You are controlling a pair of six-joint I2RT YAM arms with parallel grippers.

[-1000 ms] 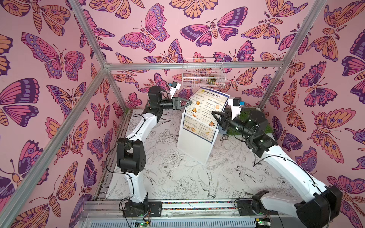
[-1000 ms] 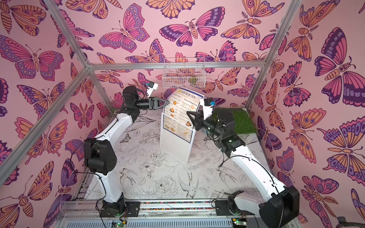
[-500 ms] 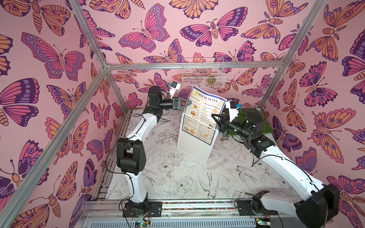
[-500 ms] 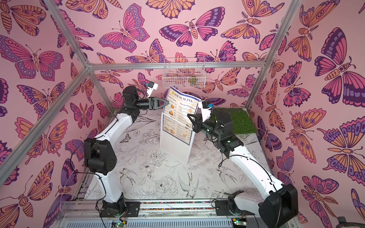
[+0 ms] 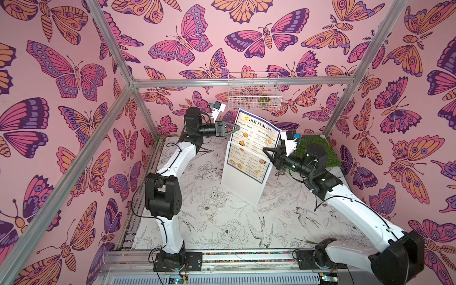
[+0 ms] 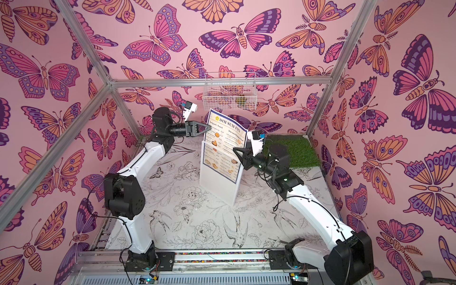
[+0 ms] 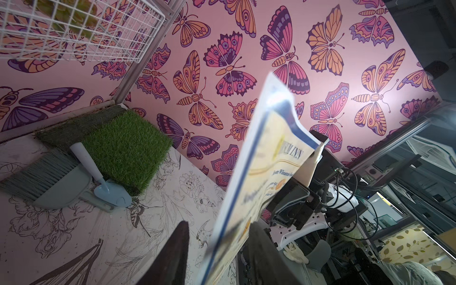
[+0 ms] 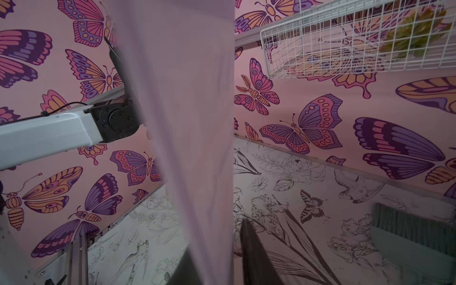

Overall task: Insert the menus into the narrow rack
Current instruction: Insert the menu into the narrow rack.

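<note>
The menu (image 5: 254, 145) (image 6: 225, 143), a cream "DIM SUM INN" sheet with a blue border, stands with its lower half inside the narrow rack (image 5: 243, 187) (image 6: 217, 187). The rack is a white slab standing upright mid-table. My left gripper (image 5: 238, 127) (image 6: 209, 127) (image 7: 219, 223) is open and straddles the menu's (image 7: 266, 148) upper left edge, with a gap on one side. My right gripper (image 5: 265, 150) (image 6: 234, 149) (image 8: 216, 237) is open astride the right edge of a pale sheet (image 8: 192, 123). Whether that sheet is rack or menu I cannot tell.
A white wire basket (image 5: 254, 93) (image 8: 345, 37) hangs on the back wall just above the menu. A green turf mat (image 5: 318, 153) (image 7: 123, 148) lies at the back right, behind my right arm. A brush and dustpan (image 7: 61, 182) rest beside it.
The menu's top has swung left from a skewed lean and now stands straight in the rack. My right gripper has dropped slightly and opened its jaws. The left arm has stayed put.
</note>
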